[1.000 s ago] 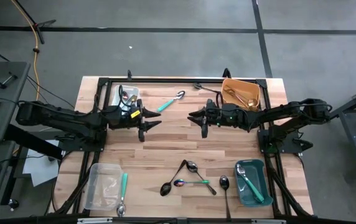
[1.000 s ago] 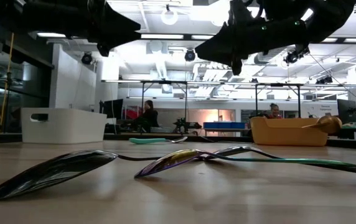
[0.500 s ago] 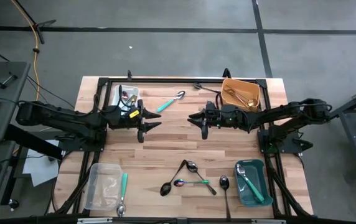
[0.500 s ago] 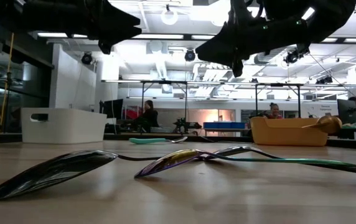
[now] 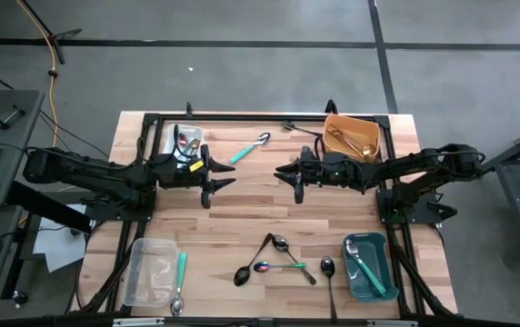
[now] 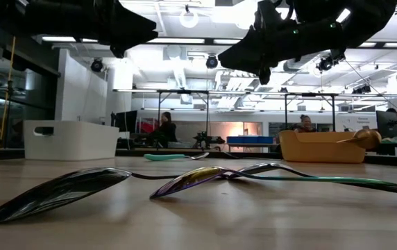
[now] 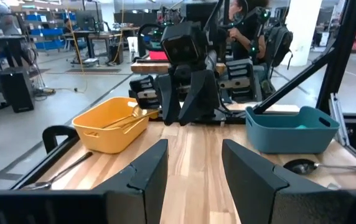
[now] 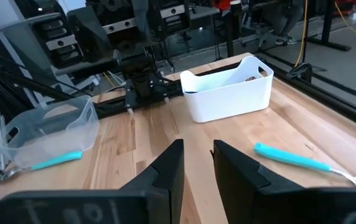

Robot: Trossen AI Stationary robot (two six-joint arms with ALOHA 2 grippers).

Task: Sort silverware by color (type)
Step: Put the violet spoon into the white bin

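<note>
Both arms hover above the middle of the tabletop (image 5: 242,213), facing each other, each carrying nothing. The left claw (image 5: 219,177) has its fingers spread apart, as its own wrist view confirms; the right claw (image 5: 289,173) also stands parted, with a narrower gap. Unsorted silverware lies in a crossed cluster (image 5: 278,259) near the front edge: two black spoons and a green-handled iridescent spoon (image 6: 191,180) overlapping one another. One teal-handled spoon (image 5: 249,150) lies alone near the back edge, between the white bin (image 5: 185,139) at the back-left corner and the yellow bin (image 5: 351,136) at the back-right corner, which holds gold pieces. Another teal-handled spoon (image 5: 180,277) rests just beside the clear bin (image 5: 151,272) at the front-left corner, and the teal bin (image 5: 369,266) at the front-right corner already holds a spoon. The likely hazard is the cluster: because handles cross, a claw closing on one piece may drag or lift a neighbour of another colour, or slip off a thin, flat handle. The two arms could also meet if both reach for the cluster.
</note>
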